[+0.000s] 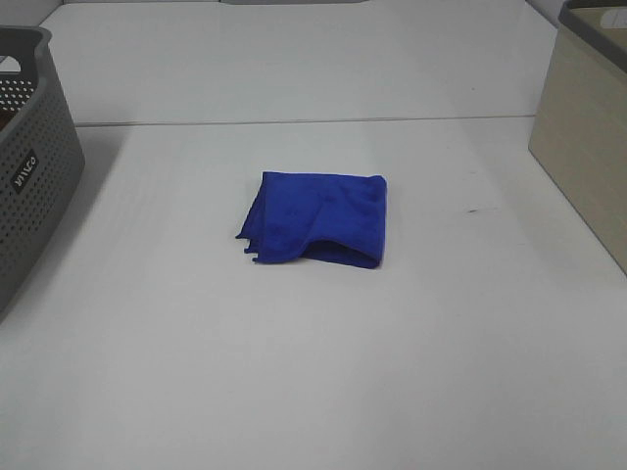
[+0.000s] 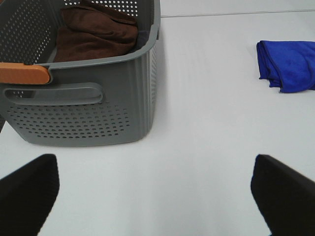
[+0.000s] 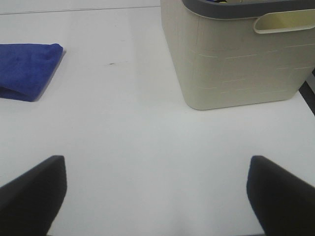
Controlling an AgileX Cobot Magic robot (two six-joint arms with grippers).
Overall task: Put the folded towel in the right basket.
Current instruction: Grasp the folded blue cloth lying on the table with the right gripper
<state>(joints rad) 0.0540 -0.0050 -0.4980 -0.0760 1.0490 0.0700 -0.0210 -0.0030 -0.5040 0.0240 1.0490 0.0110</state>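
A folded blue towel (image 1: 317, 219) lies flat in the middle of the white table. It also shows in the left wrist view (image 2: 289, 65) and in the right wrist view (image 3: 25, 70). The beige right basket (image 1: 588, 127) stands at the table's right edge; the right wrist view shows its wall (image 3: 236, 64). My left gripper (image 2: 155, 196) is open and empty, hovering over bare table near the grey basket. My right gripper (image 3: 156, 196) is open and empty over bare table near the beige basket. Neither gripper shows in the exterior high view.
A grey perforated basket (image 1: 27, 166) stands at the left edge; in the left wrist view its wall (image 2: 83, 108) shows, with a brown towel (image 2: 93, 32) inside and an orange handle (image 2: 24, 73). A seam (image 1: 294, 121) crosses the table behind the towel.
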